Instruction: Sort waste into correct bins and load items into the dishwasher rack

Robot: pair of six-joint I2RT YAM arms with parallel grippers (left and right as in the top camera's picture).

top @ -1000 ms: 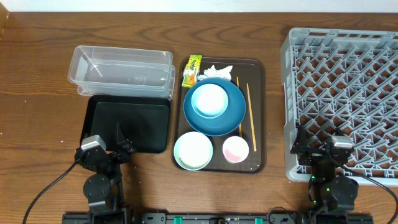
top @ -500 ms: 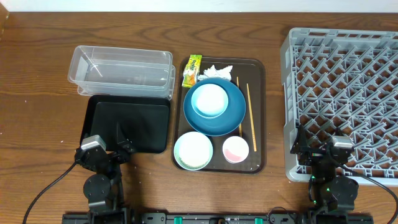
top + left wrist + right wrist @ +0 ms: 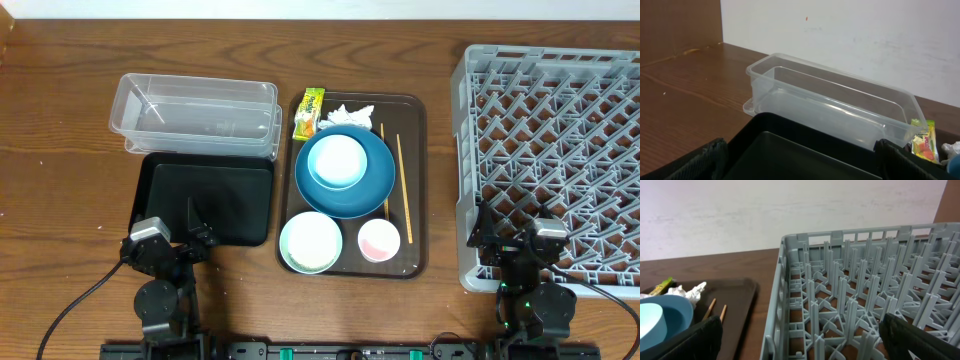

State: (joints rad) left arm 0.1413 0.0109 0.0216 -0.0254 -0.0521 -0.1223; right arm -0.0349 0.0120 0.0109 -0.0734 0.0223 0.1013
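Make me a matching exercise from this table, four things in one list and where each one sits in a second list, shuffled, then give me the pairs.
Things:
1. white bowl
2. snack wrapper
3. pink cup
4. clear tub

Places:
A. far left corner of the brown tray
B. left of that tray, beyond the black tray
C. inside the blue bowl
D. near right corner of the brown tray

Pairs: 1-C; 2-A; 3-D; 4-B
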